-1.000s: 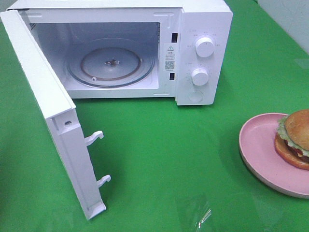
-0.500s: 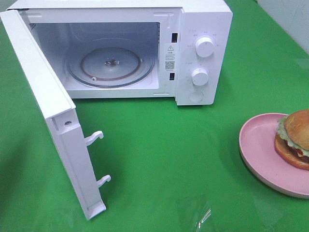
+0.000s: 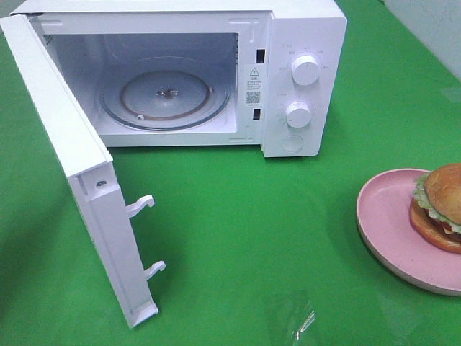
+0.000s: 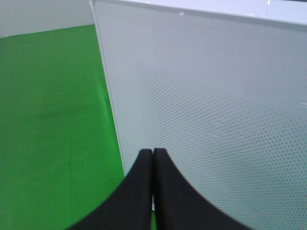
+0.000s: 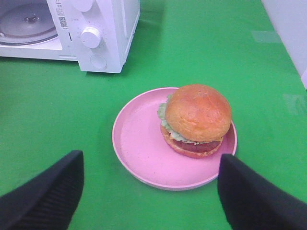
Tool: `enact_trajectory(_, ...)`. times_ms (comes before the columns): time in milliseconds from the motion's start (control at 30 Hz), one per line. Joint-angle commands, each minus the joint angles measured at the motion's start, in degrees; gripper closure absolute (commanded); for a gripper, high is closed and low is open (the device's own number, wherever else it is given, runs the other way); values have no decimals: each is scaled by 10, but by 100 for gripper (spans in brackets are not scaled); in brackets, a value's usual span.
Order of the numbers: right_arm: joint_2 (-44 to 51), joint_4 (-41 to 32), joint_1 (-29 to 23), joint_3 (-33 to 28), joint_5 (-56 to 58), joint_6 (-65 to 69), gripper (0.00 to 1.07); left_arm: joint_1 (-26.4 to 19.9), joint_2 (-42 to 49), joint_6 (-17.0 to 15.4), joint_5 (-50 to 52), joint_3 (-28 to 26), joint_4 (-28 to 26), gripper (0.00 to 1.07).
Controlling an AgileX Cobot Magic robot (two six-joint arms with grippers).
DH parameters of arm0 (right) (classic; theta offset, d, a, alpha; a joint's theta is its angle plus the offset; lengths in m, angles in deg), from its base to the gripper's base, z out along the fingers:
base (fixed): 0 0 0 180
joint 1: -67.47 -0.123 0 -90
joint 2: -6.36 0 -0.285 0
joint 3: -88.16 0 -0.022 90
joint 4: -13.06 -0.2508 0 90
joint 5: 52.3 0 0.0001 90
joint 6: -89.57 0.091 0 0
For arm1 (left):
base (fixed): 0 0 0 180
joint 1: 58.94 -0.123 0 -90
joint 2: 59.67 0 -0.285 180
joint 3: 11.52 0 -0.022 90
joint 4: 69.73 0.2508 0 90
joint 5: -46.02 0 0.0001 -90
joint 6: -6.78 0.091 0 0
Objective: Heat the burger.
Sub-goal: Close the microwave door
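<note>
The burger, glossy golden bun over green lettuce and patty, sits on a pink plate at the right edge of the green table. My right gripper stands open, its black fingers spread wide on the near side of the plate, apart from it. The white microwave stands at the back with its door swung open and the glass turntable bare. My left gripper is shut, its tips close to the door's outer face. Neither arm shows in the high view.
Two white knobs and a round button sit on the microwave's control panel. Door latches stick out toward the table's middle. A small piece of clear film lies near the front edge. A pale wall borders the table at the right.
</note>
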Motion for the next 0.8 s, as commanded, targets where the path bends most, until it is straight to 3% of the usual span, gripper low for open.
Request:
enact_trajectory(33,13,0,4,-1,1,-9,32,-2,-6,-12,11,-8,10,107)
enact_trajectory(200,13,0,4,-1,1,-9,32,10,-48,-13,13,-30,17,107)
enact_trajectory(333,13,0,4,-1,1,-9,32,45,-72,-10,11,-50,9,107)
enact_trajectory(800,13,0,4,-1,1,-9,32,140,-143,-4,10,-103,-77,107)
